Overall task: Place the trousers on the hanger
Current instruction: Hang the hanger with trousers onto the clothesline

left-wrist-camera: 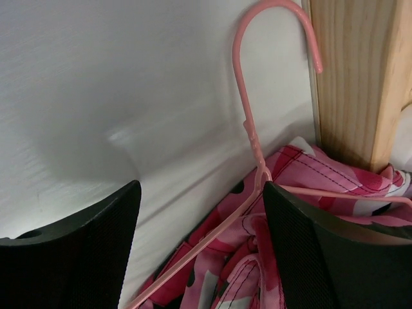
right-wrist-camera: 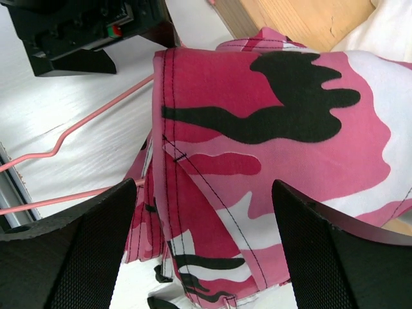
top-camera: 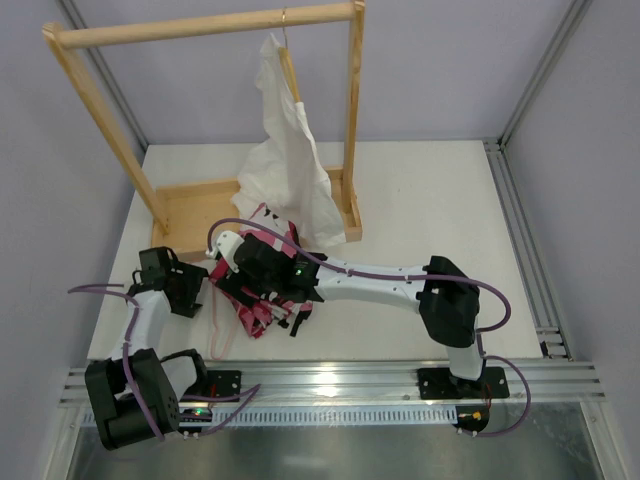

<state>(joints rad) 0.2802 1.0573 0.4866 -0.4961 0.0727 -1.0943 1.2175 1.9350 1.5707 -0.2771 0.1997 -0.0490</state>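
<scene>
Trousers (right-wrist-camera: 270,161) of stitched camouflage cloth bunch about the thin wire hanger (left-wrist-camera: 252,136); left claw (left-wrist-camera: 201,193) and right claw (right-wrist-camera: 205,190) spread wide.

no text, label, brand or number can be read on anything in view; the trousers (right-wrist-camera: 270,148) carry only a camouflage print, and the hanger (left-wrist-camera: 242,96) beside them is plain pink wire.

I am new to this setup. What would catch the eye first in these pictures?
The pink, white and black camouflage trousers stand out most, bunched on the white table in front of the wooden rack. Next comes the thin pink wire hanger, lying at the trousers with its hook beside the rack's base. Behind, a white garment hangs from the rack's top bar.
</scene>
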